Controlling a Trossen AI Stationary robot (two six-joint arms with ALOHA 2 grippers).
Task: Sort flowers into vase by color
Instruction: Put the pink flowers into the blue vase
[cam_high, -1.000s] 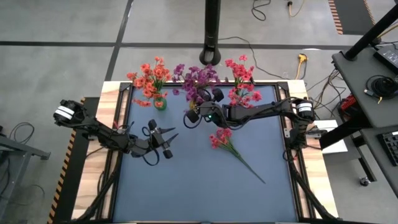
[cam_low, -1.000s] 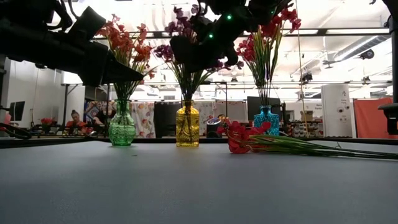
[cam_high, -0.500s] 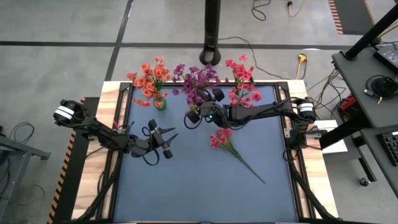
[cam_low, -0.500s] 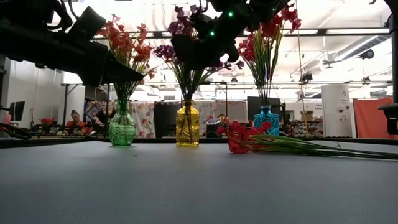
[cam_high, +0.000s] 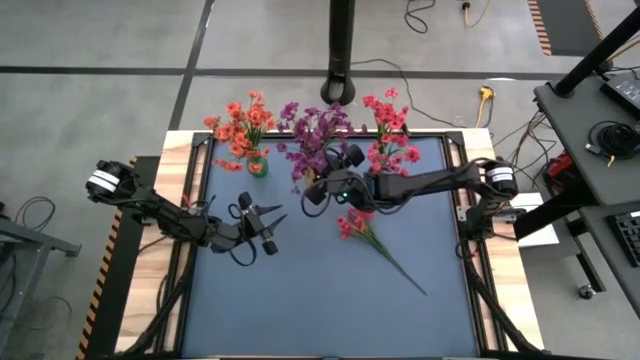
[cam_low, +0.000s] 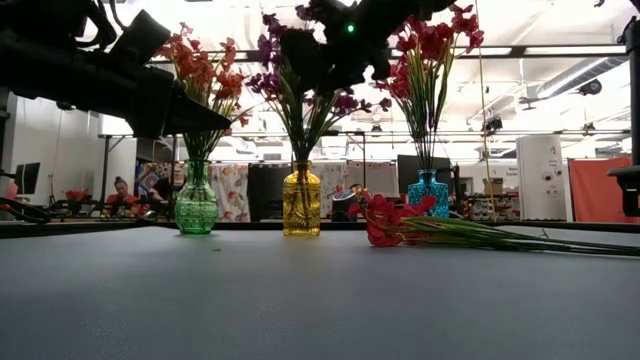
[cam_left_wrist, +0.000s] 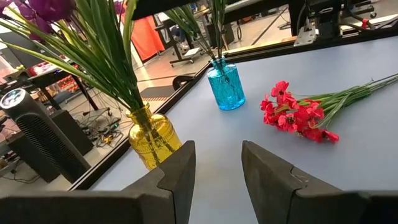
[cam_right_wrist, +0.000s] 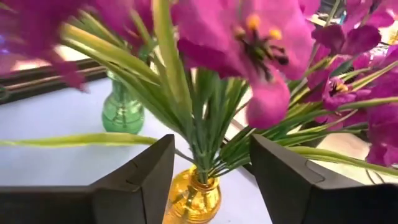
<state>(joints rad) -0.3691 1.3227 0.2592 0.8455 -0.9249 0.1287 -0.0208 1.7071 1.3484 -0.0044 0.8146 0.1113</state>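
Three vases stand along the far edge: a green vase (cam_low: 196, 205) with orange-red flowers (cam_high: 240, 125), a yellow vase (cam_low: 301, 203) with purple flowers (cam_high: 315, 130), and a blue vase (cam_low: 428, 192) with pink-red flowers (cam_high: 390, 130). One more pink-red spray (cam_high: 358, 225) lies flat on the mat, its stem toward the near right. My right gripper (cam_high: 325, 175) hovers open high beside the purple bunch, with the stems and yellow vase (cam_right_wrist: 193, 199) seen beyond its fingers. My left gripper (cam_high: 272, 228) waits open over the mat's left half.
The dark mat (cam_high: 300, 300) fills the table inside a black frame, with wooden edges left and right. The lying spray (cam_left_wrist: 297, 115) rests right of centre. A black pole stands behind the far edge. People sit in the room beyond the table.
My right gripper has risen and drawn slightly back toward the table's right and near side, away from the yellow vase. The purple blossoms have shifted and now spread wider above the vase. My left arm has kept still.
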